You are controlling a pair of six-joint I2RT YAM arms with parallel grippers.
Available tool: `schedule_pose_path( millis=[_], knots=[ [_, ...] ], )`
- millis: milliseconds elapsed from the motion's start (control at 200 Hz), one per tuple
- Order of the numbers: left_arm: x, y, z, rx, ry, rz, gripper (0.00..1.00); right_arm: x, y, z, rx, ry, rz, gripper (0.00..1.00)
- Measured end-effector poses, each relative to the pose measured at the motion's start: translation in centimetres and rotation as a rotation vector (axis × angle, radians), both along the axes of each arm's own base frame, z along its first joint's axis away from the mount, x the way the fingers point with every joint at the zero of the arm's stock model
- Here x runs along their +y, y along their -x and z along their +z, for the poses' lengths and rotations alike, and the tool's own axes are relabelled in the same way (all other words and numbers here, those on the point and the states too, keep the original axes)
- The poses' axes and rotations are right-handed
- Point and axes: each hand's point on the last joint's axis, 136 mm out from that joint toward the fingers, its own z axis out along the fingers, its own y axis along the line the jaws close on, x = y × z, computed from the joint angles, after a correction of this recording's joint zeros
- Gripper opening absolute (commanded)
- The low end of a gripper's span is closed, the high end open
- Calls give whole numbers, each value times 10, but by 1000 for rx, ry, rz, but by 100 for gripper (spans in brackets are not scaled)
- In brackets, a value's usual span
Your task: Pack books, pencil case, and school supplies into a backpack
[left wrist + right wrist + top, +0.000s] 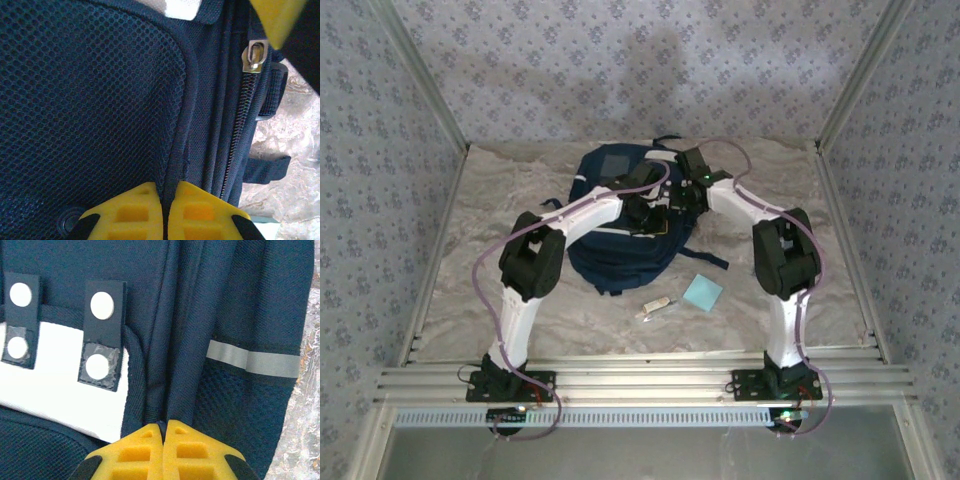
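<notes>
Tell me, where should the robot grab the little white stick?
Probably its middle, from straight above: the stick lies flat and slanted on the table, so the jaws should close across its thin width, turned to match the slant.

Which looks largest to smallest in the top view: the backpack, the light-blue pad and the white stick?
1. backpack, by far the largest.
2. light-blue pad.
3. white stick, about as long as the pad but much slimmer.
All three lie on the same table, so nearness to the camera hardly skews this.
</notes>
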Motion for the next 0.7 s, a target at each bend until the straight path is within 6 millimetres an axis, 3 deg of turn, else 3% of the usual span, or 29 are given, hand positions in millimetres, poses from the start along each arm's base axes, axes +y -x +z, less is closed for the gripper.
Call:
schedule_pose_path(
  millis=[250,390,700],
  knots=[
    [-4,13,3,62,13,-17,5,-10,27,-3,-42,-105,24,0],
    [-7,7,12,43,21,-22,5,-8,44,-6,-34,-162,72,0],
    [0,-5,13,28,25,-2,6,-5,48,3,-34,-217,99,0]
  ],
)
